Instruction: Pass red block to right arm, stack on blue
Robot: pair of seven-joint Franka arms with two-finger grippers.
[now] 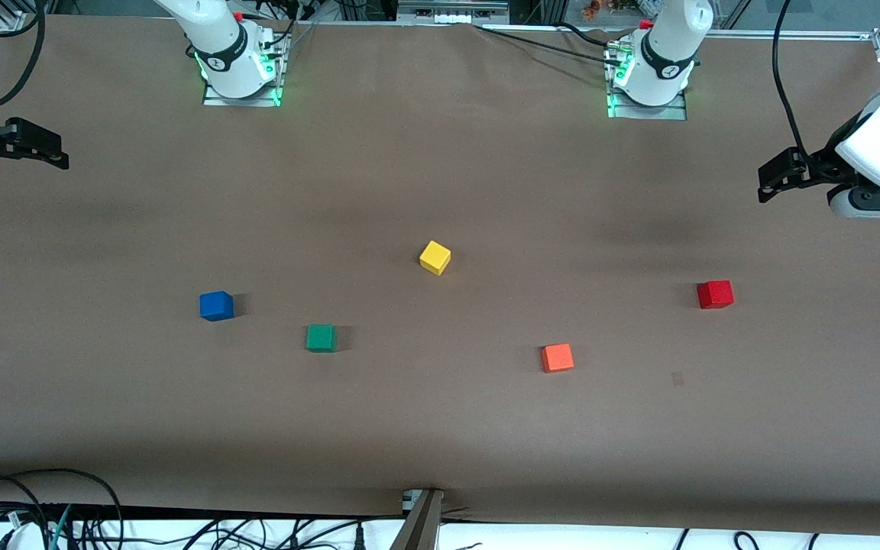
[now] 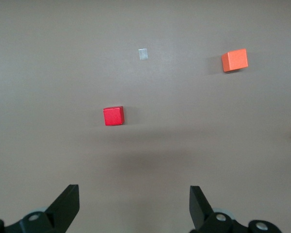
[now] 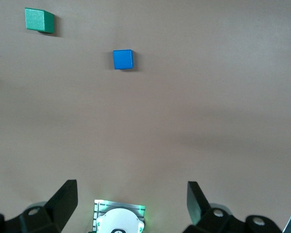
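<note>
Cubes five, red block [image 1: 715, 294], blue [image 1: 216, 305]

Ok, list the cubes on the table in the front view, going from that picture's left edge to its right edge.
blue cube → green cube → yellow cube → orange cube → red block

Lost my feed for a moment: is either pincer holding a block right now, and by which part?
Nothing is held. The left pincer and right pincer are both open and empty; the red block sits untouched on the table.
</note>
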